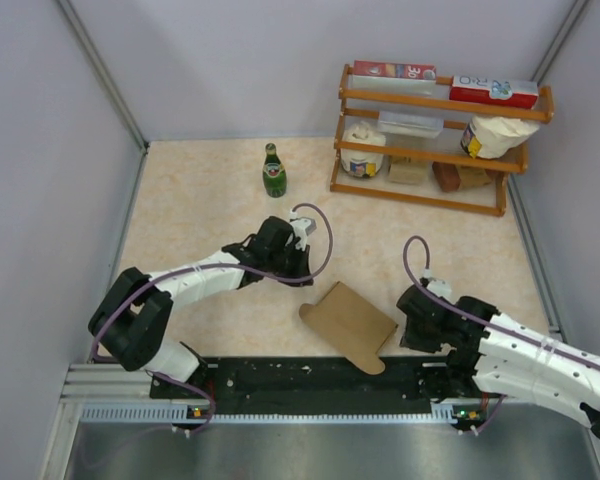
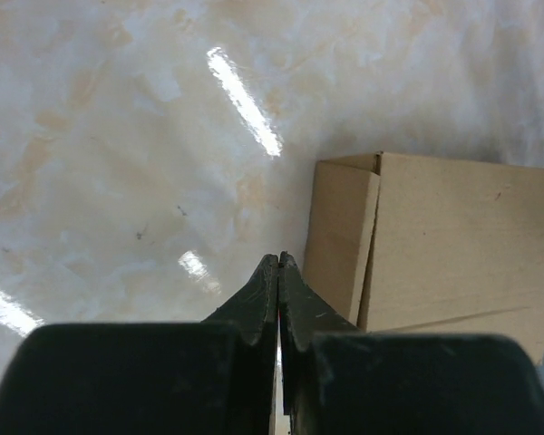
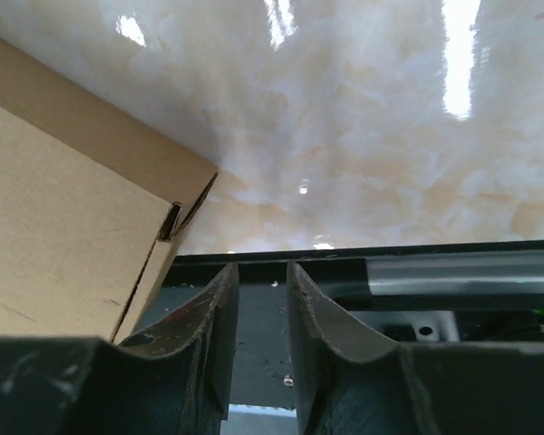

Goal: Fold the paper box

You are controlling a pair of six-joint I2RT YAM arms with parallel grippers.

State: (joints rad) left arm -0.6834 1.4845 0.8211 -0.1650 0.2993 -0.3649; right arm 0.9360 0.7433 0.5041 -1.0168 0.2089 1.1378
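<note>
The paper box [image 1: 350, 325] is plain brown cardboard, standing with raised sides on the marble tabletop near the front edge, between the two arms. My left gripper [image 1: 302, 276] is shut and empty, just beyond the box's far left corner. In the left wrist view its fingertips [image 2: 279, 258] meet, with the box [image 2: 453, 245] just to their right, not touching. My right gripper [image 1: 408, 340] is slightly open and empty, to the right of the box. In the right wrist view the gripper [image 3: 261, 267] points at the black rail, with the box's corner [image 3: 63, 217] to its left.
A green bottle [image 1: 273, 171] stands at the back centre. A wooden shelf [image 1: 440, 140] at the back right holds printed cartons, bags and jars. A black rail [image 1: 310, 375] runs along the near table edge, under the box's front flap. Grey walls enclose the sides.
</note>
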